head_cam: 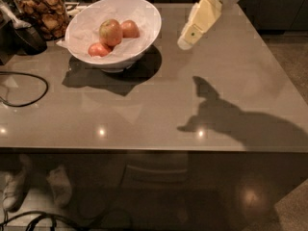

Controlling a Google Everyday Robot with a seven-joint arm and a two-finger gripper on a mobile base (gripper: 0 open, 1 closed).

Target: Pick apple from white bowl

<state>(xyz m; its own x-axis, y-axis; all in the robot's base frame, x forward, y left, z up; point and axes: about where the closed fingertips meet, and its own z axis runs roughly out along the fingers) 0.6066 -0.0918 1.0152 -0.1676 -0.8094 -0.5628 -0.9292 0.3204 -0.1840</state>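
Grey table (144, 109); gripper (186, 41) upper right, angled down-left, beside white bowl (83, 27) holding apple (110, 32); it's open.

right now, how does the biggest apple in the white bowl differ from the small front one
Size: the apple is larger than the small front apple. Colour: the apple is reddish-pink with paler yellowish patches; the small front apple is evenly reddish-orange. Place: the apple sits mid-bowl, the small front apple nearer the near rim. Both are round, in the white bowl; the gripper hangs right of it, touching neither.
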